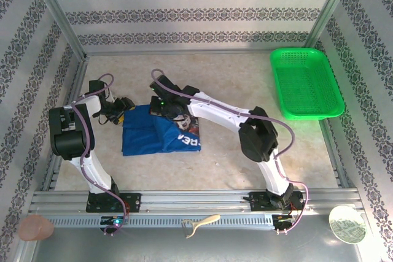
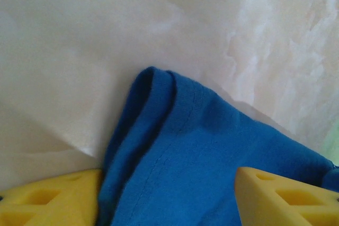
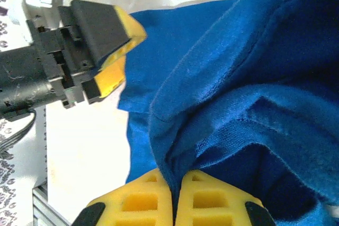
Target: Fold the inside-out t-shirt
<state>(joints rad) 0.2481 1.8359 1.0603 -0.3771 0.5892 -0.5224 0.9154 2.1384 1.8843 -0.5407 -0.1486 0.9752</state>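
Observation:
The royal blue t-shirt (image 1: 147,133) lies partly folded at the table's middle left, with white print (image 1: 188,140) showing on its right flap. My right gripper (image 1: 161,107) sits at the shirt's far edge. In the right wrist view it (image 3: 176,181) is shut on a bunched fold of the blue cloth (image 3: 238,78). My left gripper (image 1: 126,104) is at the shirt's far left corner. Its yellow fingers (image 2: 53,199) stand wide apart, with a hemmed corner of the shirt (image 2: 185,146) lying between them. The left gripper (image 3: 114,51) also appears in the right wrist view, beside the cloth.
A green mesh basket (image 1: 306,83) rests at the back right. Patterned walls and metal rails (image 1: 196,200) enclose the table. Past the near rail lie a pink disc (image 1: 35,228), a cream hook (image 1: 202,222) and a pale round plate (image 1: 347,224).

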